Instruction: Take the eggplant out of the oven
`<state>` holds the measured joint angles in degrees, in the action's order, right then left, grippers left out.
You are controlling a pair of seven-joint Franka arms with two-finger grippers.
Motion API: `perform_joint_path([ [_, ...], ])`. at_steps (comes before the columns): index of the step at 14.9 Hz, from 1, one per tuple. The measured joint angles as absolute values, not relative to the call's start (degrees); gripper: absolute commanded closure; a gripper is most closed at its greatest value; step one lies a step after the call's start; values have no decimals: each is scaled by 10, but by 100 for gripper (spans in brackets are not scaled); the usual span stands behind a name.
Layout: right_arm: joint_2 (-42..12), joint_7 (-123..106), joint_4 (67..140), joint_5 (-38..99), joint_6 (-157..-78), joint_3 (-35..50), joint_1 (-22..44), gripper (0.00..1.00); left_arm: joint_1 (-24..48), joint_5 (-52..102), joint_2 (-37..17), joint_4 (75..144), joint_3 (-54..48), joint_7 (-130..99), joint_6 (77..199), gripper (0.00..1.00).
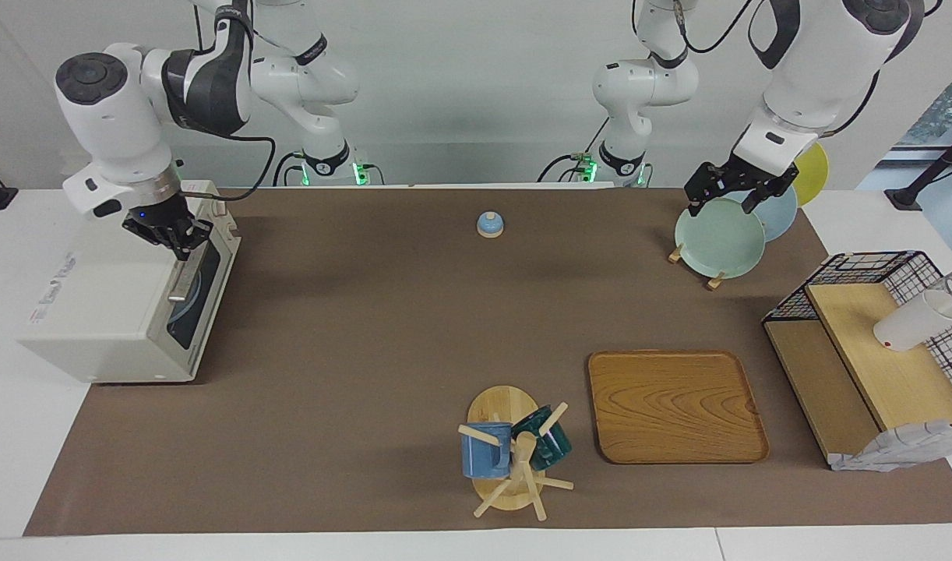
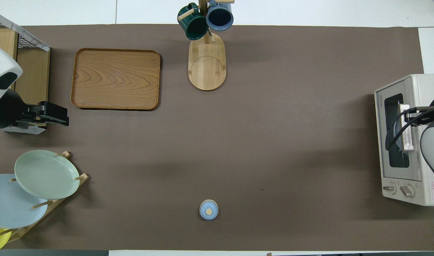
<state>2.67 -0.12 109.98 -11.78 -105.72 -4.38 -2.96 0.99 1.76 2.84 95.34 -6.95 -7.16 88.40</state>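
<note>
A brown mat (image 1: 367,327) covers the white worktop (image 1: 8,234), pale wall (image 1: 460,78) at the robots' end. The oven (image 1: 102,312) sits at the right arm's end, door shut, and the right hand (image 1: 172,234) is down at its silver handle (image 1: 181,279); I cannot tell whether the fingers grip it. The eggplant isn't visible. The left hand (image 1: 729,191) hangs over the green plate (image 1: 717,238), fingers apart. A wooden tray (image 1: 675,405) lies nearby.

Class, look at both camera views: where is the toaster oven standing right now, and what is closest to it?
The oven stands at the right arm's end of the table, at the facing view's left edge and the overhead view's right. The right end effector is at its door handle; no other object stands close.
</note>
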Motion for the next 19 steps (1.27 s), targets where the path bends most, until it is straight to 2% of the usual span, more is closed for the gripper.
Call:
perform_joint_path([
  [19,27,-9,1144,-118,-1103,-42,-34,100,-1,18,28,953,-69,-72,908,0],
])
